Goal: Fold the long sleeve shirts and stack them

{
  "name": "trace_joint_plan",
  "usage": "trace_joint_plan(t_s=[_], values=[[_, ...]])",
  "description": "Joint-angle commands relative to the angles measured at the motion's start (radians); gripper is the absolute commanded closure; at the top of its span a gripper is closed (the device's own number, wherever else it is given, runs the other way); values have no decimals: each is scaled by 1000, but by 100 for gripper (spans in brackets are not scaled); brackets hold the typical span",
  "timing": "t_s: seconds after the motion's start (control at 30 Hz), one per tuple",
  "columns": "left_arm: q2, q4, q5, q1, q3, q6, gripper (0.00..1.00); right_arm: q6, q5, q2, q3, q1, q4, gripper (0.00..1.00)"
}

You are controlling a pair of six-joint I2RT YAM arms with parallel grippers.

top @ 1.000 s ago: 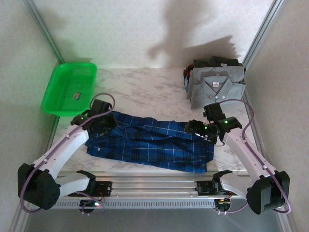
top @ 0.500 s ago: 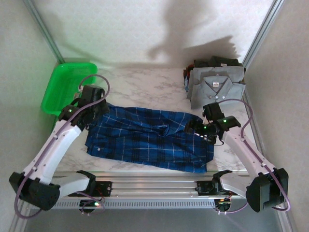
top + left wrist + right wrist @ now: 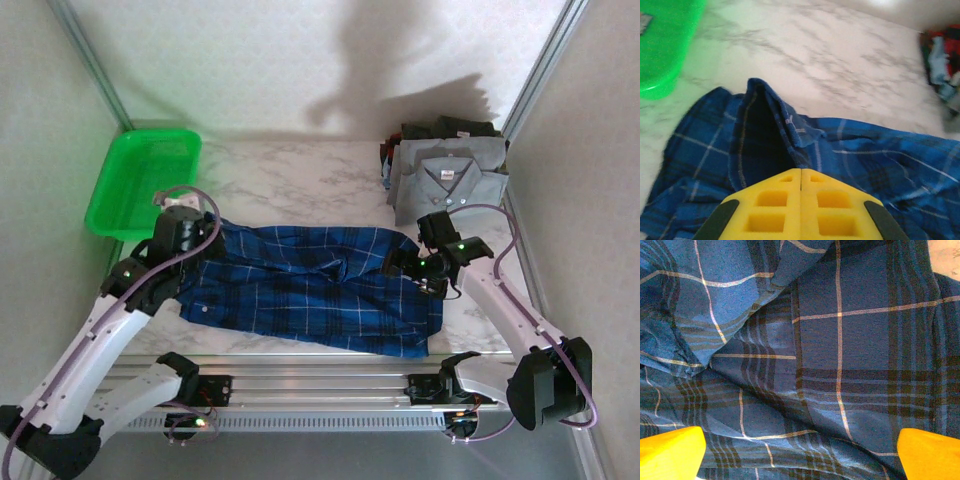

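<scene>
Left claw [image 3: 801, 174]: I read it as fully closed, yellow pads pressed flat together. A raised fold of the dark blue plaid shirt [image 3: 310, 290] runs straight into the tips, so the claw is pinching the cloth near the shirt's left end.

Right claw [image 3: 800, 455]: I see it spread wide, one yellow finger at each lower corner of the wrist view with only plaid cloth between them. It hangs low over the shirt's right part and holds nothing; I cannot tell whether the fingertips touch the cloth.

Plaid shirt: spread crumpled across the near middle of the table [image 3: 300, 180], between the two arms, with creases gathered toward its centre.

Table: white marble pattern with grey veins. A folded grey shirt [image 3: 445, 185], collar up, lies at the far right, with darker folded shirts [image 3: 450, 128] just behind it. A green basket [image 3: 140, 185] sits at the far left, well apart from the stack.

Room: pale textured walls on three sides, and shadows fall on the back wall [image 3: 300, 60].
</scene>
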Motion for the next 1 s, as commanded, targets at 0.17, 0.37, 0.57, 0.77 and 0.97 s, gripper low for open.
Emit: trace_joint_plan(t_s=[0.17, 0.37, 0.57, 0.77, 0.97], values=[[-23, -2, -46, -356, 58, -62, 100, -1, 91, -31, 46, 3, -64, 1], [41, -64, -118, -699, 152, -164, 100, -5, 144, -61, 116, -25, -105, 1], [260, -383, -236, -958, 350, -178, 100, -36, 170, -24, 254, -44, -146, 1], [240, -546, -231, -991, 392, -183, 100, -67, 150, 68, 389, -58, -145, 1], [196, -530, -275, -998, 413, -201, 100, -56, 4, 243, 473, -44, -141, 4]])
